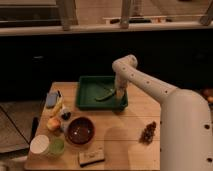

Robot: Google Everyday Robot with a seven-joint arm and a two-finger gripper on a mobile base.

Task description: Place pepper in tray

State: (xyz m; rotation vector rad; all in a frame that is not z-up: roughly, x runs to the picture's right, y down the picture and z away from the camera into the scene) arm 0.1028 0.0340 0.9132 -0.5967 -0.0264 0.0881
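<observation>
A dark room with a window ledge lies behind a wooden table [132, 125]. A white robot arm [150, 87] reaches in from the right and bends down over the dark green tray [89, 90] at the table's far edge. Nearer the front sits a round brown bowl [80, 131]. The gripper [119, 93] hangs low at the tray's right side; whether it is apart or closed cannot be told. The slim green pepper [104, 95] lies inside the tray, just left of the gripper.
</observation>
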